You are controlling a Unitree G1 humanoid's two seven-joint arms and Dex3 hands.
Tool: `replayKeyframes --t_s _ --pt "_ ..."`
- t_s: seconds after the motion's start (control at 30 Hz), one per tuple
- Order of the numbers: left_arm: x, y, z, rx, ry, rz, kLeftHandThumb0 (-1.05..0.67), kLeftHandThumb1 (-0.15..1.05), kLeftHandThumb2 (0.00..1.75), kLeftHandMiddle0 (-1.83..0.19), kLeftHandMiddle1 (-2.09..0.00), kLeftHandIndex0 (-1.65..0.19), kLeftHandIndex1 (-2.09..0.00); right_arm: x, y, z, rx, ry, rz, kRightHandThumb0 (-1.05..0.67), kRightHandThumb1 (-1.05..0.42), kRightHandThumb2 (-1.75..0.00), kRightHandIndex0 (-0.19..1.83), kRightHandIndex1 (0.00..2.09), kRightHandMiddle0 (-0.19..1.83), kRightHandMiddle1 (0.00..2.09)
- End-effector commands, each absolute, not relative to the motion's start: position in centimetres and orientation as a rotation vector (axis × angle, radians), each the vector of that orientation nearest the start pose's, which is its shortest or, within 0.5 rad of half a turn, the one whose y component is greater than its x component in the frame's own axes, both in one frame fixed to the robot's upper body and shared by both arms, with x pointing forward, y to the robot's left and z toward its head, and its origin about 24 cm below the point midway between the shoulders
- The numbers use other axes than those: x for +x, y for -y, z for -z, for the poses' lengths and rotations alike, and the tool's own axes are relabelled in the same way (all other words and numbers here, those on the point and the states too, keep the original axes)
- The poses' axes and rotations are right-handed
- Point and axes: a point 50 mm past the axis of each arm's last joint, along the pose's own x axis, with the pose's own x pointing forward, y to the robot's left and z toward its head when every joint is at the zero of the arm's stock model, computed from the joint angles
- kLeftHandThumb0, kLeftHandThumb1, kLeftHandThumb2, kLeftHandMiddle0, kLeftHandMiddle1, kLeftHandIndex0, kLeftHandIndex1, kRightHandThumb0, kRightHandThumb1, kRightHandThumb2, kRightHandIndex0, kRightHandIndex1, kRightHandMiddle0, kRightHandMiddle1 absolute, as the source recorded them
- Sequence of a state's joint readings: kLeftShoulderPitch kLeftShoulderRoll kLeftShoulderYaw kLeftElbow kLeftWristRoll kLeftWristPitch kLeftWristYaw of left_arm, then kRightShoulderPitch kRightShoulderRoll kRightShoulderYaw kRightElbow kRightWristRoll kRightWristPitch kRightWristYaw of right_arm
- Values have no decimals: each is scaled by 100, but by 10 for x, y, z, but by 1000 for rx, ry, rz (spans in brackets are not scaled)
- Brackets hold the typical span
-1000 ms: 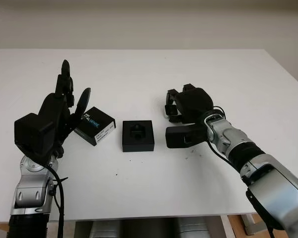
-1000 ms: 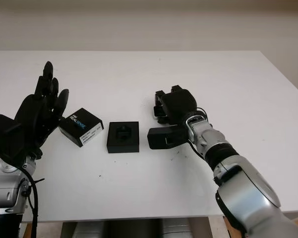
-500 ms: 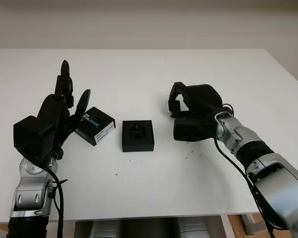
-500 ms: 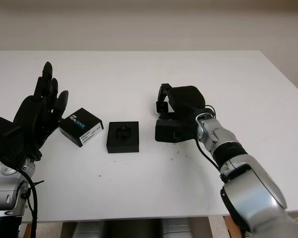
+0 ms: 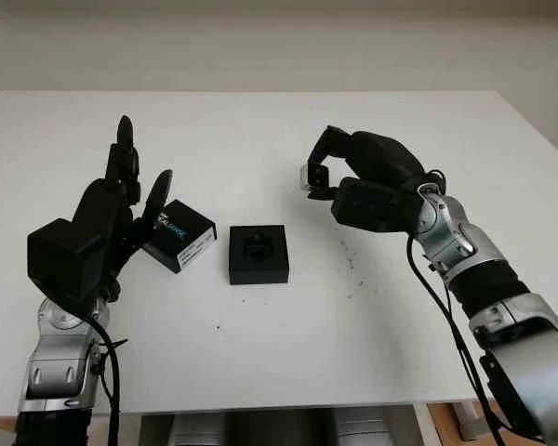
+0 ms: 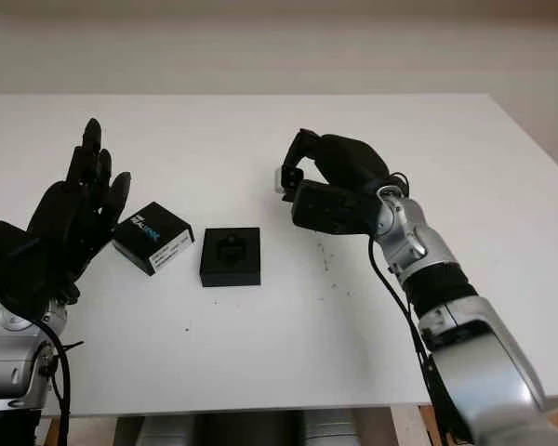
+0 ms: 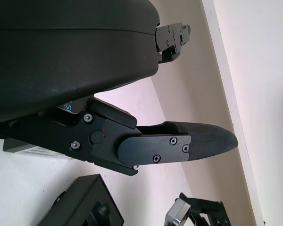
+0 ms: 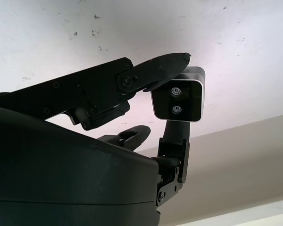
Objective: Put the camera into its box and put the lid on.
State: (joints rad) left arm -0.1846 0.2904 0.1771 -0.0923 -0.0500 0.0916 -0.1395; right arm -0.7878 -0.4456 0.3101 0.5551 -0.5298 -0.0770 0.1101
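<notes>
In the left eye view, the small silver camera (image 5: pixel 309 176) hangs above the table, right of and beyond the box, pinched in the fingertips of my right hand (image 5: pixel 324 167). The right wrist view shows the camera (image 8: pixel 181 100) end-on, with two lenses and fingers (image 8: pixel 155 66) on both sides. The black box base (image 5: pixel 259 254), with a shaped foam insert, sits open at the table's middle. Its black lid (image 5: pixel 179 235), carrying a printed label, lies just left of the base. My left hand (image 5: pixel 135 172) is raised and open beside the lid.
The white table (image 5: pixel 260 353) has small dark specks right of the box. Its far edge meets a pale wall. Free room lies in front of the box and across the back of the table.
My right hand has risen off the table with the camera in its fingertips and turned it toward the box. The left hand, lid and base have stayed put.
</notes>
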Motion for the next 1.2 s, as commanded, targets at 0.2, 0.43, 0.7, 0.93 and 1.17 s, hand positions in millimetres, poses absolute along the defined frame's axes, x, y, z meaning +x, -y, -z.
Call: replayKeyframes --t_s 0.2,0.43,0.7,0.93,1.17 --pt "283 -213 -126 242 196 5 -80 105 47 19 0 19 0 362 139 -174 -1194 244 -318 -39 -105 -20 54 7 27 209" --pt "284 -208 -127 242 210 12 -75 105 50 19 0 19 0 350 124 -179 -1215 203 -429 -40 -105 -23 55 7 39 209" --pt "287 -204 -129 229 212 11 -77 105 50 19 0 19 0 343 108 -179 -1207 164 -477 -37 -105 -20 49 4 34 209" --pt "288 -201 -128 224 212 9 -76 105 51 19 0 19 0 343 100 -175 -1183 138 -506 -38 -105 -21 48 4 34 209" --pt "287 -200 -127 209 215 5 -75 105 51 19 0 19 0 342 94 -168 -1151 125 -539 -40 -105 -25 48 4 39 209"
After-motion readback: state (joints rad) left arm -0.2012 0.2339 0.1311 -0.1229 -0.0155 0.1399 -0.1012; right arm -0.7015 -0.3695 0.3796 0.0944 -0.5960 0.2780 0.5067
